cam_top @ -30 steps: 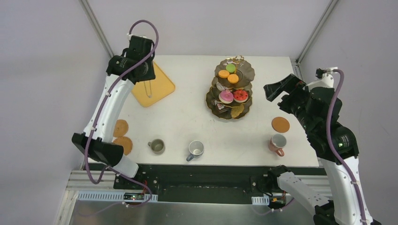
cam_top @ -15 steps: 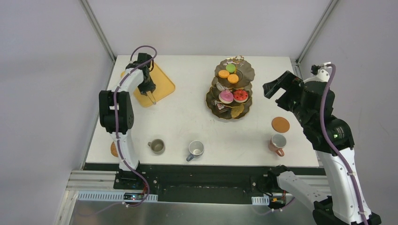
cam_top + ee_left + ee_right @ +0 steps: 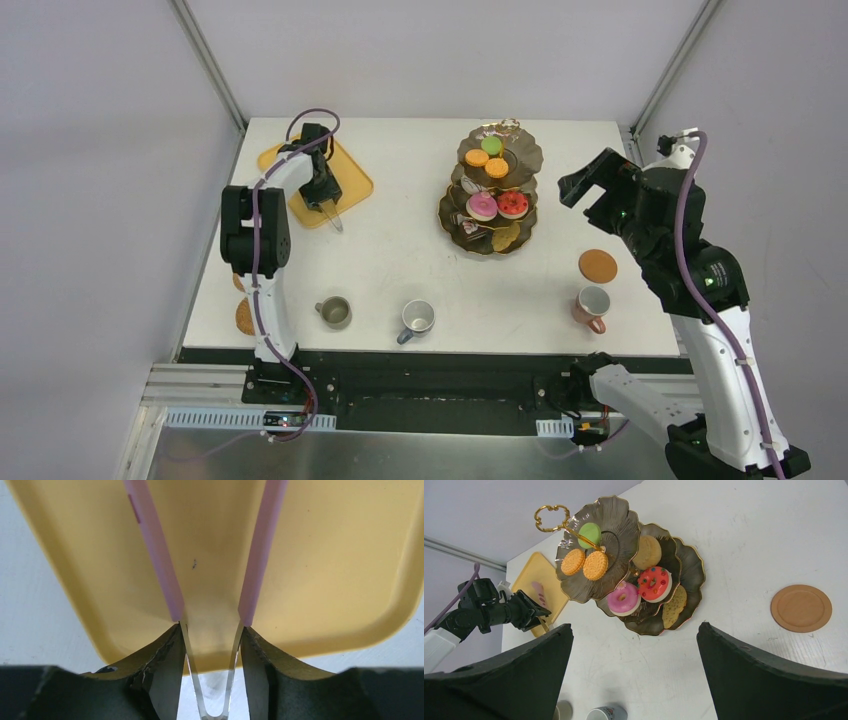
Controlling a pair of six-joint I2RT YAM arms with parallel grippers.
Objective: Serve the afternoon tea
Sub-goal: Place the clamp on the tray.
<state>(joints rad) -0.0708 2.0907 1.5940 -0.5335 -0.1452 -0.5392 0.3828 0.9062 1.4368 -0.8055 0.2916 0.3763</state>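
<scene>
One step in hand, I judge — setting the pink-handled metal tongs (image 3: pixel 256 555) down on the yellow-orange rectangular tray (image 3: pixel 330 580): my left end effector (image 3: pixel 211 636) is letting go of them, my right end effector (image 3: pixel 631 628) hangs wide near the dark gold-rimmed three-tier stand (image 3: pixel 530 152) at the middle of the white surface (image 3: pixel 400 235) — next I raise the left one clear.

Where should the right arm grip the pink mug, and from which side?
Probably its far rim, from above, with one finger inside. The pink mug stands upright with its mouth open, and its handle points toward the near side, so the far wall is free.
</scene>
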